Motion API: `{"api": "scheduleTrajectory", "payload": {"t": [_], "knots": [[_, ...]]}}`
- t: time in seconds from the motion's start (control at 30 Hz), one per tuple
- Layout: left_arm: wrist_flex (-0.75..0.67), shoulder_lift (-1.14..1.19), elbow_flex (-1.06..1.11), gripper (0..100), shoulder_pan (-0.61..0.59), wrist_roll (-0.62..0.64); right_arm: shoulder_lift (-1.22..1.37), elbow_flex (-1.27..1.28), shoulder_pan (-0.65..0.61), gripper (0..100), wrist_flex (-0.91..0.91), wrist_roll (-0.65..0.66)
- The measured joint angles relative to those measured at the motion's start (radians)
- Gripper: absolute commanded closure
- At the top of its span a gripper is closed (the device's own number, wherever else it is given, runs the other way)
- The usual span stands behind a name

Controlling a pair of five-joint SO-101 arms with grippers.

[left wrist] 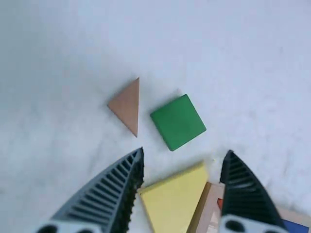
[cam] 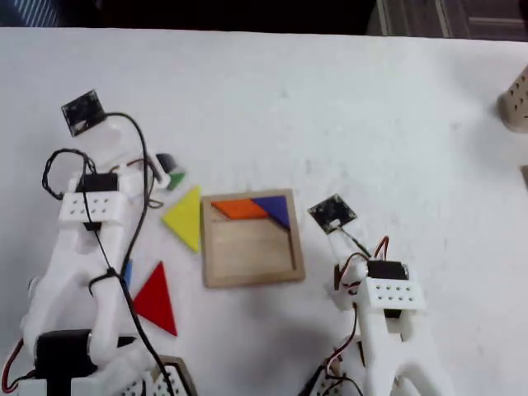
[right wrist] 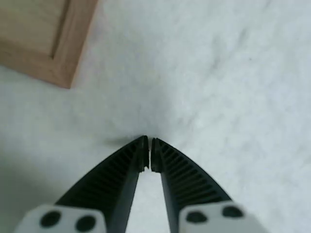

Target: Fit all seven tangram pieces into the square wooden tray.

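The square wooden tray [cam: 247,256] lies mid-table with an orange piece [cam: 239,209] and a blue piece [cam: 276,209] along its far side. A yellow triangle [cam: 186,217] rests against its left side and a red triangle [cam: 157,299] lies nearer the front. My left gripper [left wrist: 184,158] is open above the table, with a green square [left wrist: 178,121] and a tan triangle [left wrist: 126,106] just ahead of its tips. The yellow triangle [left wrist: 175,199] lies between its fingers. My right gripper [right wrist: 148,145] is shut on nothing, over bare table beside the tray's corner [right wrist: 63,53].
A sliver of a blue piece [cam: 127,271] peeks out from under the left arm. A tan perforated object [cam: 516,99] stands at the far right edge. The back of the table is wide open white surface.
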Motion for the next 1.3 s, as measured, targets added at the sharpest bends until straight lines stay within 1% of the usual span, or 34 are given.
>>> {"api": "scheduleTrajectory", "payload": {"t": [0.1, 0.27, 0.33, 0.43, 0.53, 0.63, 0.83, 0.97, 1.1, 1.17, 1.3], "knots": [[-0.005, 0.000, 0.000, 76, -0.002, 0.000, 0.000, 0.000, 0.000, 98.1, 0.000, 0.000], [-0.005, 0.003, -0.002, 76, -0.057, 0.000, 0.000, 0.000, 0.000, 98.1, 0.000, 0.000], [-0.005, 0.043, -0.029, 76, -0.078, 0.000, 0.000, 0.000, 0.000, 98.1, 0.000, 0.000], [0.037, 0.146, -0.117, 76, -0.087, 0.000, 0.000, 0.000, 0.000, 98.1, 0.000, 0.000], [0.080, 0.258, -0.206, 76, -0.091, -0.058, 0.000, 0.000, 0.000, 98.1, 0.000, 0.000], [0.087, 0.338, -0.269, 76, -0.091, -0.118, 0.000, 0.000, 0.000, 98.1, 0.000, 0.000], [0.087, 0.405, -0.321, 76, -0.107, -0.140, 0.000, 0.000, 0.000, 98.1, 0.000, 0.000], [0.091, 0.405, -0.322, 76, -0.169, -0.140, 0.000, 0.000, 0.000, 98.1, 0.000, 0.000], [0.123, 0.411, -0.342, 83, -0.193, -0.138, 0.000, 0.000, 0.000, 98.1, 0.000, 0.000], [0.127, 0.443, -0.365, 83, -0.192, -0.143, 0.000, 0.000, 0.000, 98.1, 0.000, 0.000], [0.127, 0.542, -0.422, 81, -0.176, -0.216, 0.000, 0.000, 0.000, 98.1, 0.000, 0.000]]}}
